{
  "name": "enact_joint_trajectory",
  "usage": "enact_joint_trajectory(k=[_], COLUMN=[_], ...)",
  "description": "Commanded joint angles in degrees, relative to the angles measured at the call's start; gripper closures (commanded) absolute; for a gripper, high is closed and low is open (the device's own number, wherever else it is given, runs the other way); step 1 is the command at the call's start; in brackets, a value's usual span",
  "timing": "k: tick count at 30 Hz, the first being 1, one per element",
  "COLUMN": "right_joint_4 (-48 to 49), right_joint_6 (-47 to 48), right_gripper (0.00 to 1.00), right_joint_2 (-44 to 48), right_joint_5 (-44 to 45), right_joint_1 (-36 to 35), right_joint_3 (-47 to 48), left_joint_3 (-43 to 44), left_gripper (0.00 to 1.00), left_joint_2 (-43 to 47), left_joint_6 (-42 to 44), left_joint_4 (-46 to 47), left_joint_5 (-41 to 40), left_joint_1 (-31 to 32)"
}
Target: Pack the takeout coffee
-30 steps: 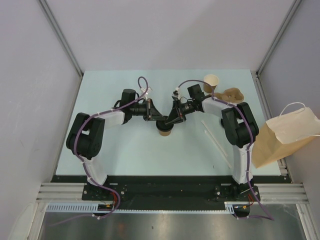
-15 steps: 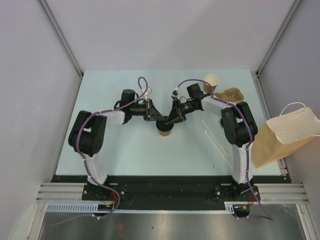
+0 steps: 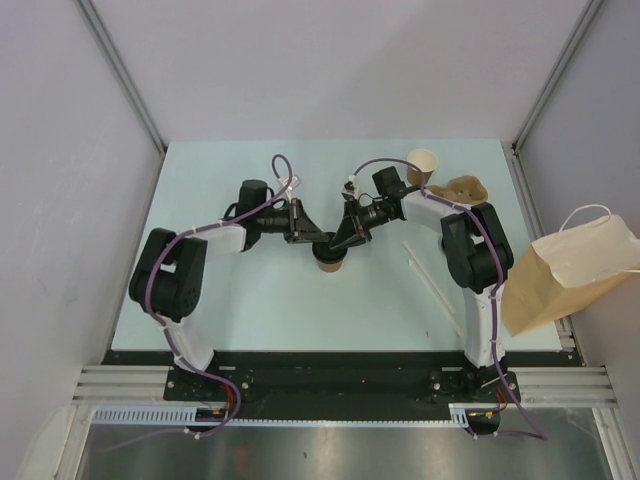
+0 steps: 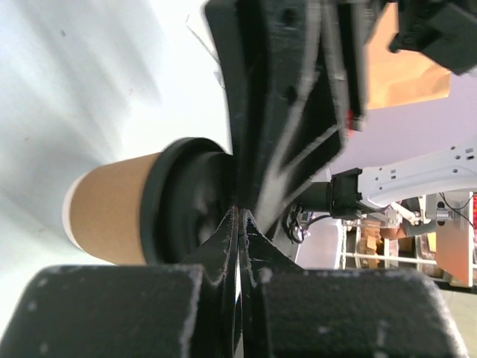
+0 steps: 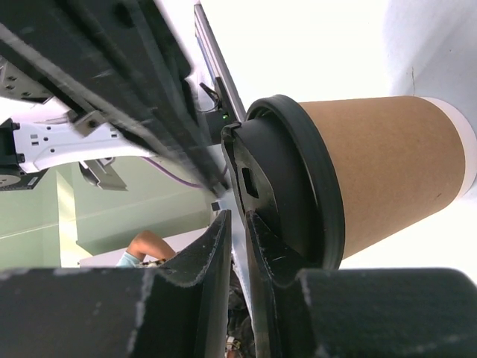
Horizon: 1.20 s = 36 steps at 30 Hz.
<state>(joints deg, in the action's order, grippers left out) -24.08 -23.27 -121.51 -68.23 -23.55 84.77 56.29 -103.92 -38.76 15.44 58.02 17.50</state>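
A kraft-brown paper cup (image 3: pixel 329 264) with a black lid (image 3: pixel 327 251) stands upright at the table's middle. Both grippers meet over it. My left gripper (image 3: pixel 317 240) is shut and empty, its tips against the lid's top (image 4: pixel 182 201); the cup's wall (image 4: pixel 112 209) shows beside it. My right gripper (image 3: pixel 341 243) is shut with a thin gap and holds nothing; its tips (image 5: pixel 237 220) are at the lid (image 5: pixel 291 190), beside the cup (image 5: pixel 387 168). A second paper cup (image 3: pixel 423 164) stands open, without a lid, at the back right.
A brown cardboard cup carrier (image 3: pixel 467 188) lies by the open cup, partly under the right arm. A tall brown paper bag with white handles (image 3: pixel 572 268) leans off the table's right edge. A thin white stick (image 3: pixel 432 282) lies at the right front.
My left arm's elbow has swung a little to the left. Both grippers stay at the lid of the middle cup, and the cup has not moved.
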Motion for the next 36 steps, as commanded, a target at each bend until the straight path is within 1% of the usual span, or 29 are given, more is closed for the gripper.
enact_joint_trajectory(k=[1,2,5,10,14,17,18,21,24,25,29,33,36], right_joint_4=[-3.08,-3.08,-2.65,-2.47,-2.55,-2.91,-2.99,-3.52,-3.61,-3.35,-2.56,-1.33,-0.36], right_joint_6=[6.22,6.13,5.69,5.07,5.07,5.25,5.42,5.69,5.78,5.86,6.65,6.31,5.69], right_gripper=[0.8,0.81,0.87,0.87,0.88,0.89,0.91,0.92,0.92,0.92,0.9,0.89,0.88], right_joint_2=[-4.96,-4.87,-4.79,-4.87,-5.22,-5.49,-5.58,-5.75,-5.58,-5.23,-2.68,0.4,2.5], right_joint_5=[16.64,16.55,15.94,15.41,15.58,16.11,16.19,16.98,16.9,16.55,14.44,10.85,9.0], right_joint_1=[-0.53,-0.53,-0.44,-0.53,-0.62,-0.53,-0.53,-0.44,-0.53,-0.53,-1.32,-2.37,-2.55], right_joint_3=[-3.03,-3.03,-2.95,-3.03,-2.95,-3.03,-3.03,-2.95,-3.03,-3.03,-2.77,-2.42,-1.98], left_joint_3=[-0.13,-0.13,-0.31,-1.62,-3.82,-3.47,-2.86,-2.24,-2.59,-2.68,-1.98,-1.89,-1.1], left_gripper=[0.98,0.98,0.99,1.0,1.0,1.0,1.0,1.0,1.0,1.0,1.0,1.0,1.0], left_joint_2=[9.85,11.01,14.08,14.71,10.5,5.06,2.17,0.12,2.48,5.02,9.52,10.84,9.09], left_joint_6=[0.45,0.27,0.0,1.32,2.29,2.99,4.73,7.55,8.7,8.88,9.23,6.87,6.33], left_joint_4=[0.03,-0.15,-1.11,-2.69,-3.75,-4.37,-6.54,-10.42,-10.79,-10.7,-10.17,-7.54,-7.18], left_joint_5=[-0.19,0.07,0.25,-0.36,-2.81,-4.14,-5.45,-6.78,-5.99,-5.81,-5.2,-3.79,-4.75], left_joint_1=[0.17,0.17,0.26,0.78,0.7,0.43,0.17,-0.01,-0.09,-0.09,-0.01,0.34,0.7])
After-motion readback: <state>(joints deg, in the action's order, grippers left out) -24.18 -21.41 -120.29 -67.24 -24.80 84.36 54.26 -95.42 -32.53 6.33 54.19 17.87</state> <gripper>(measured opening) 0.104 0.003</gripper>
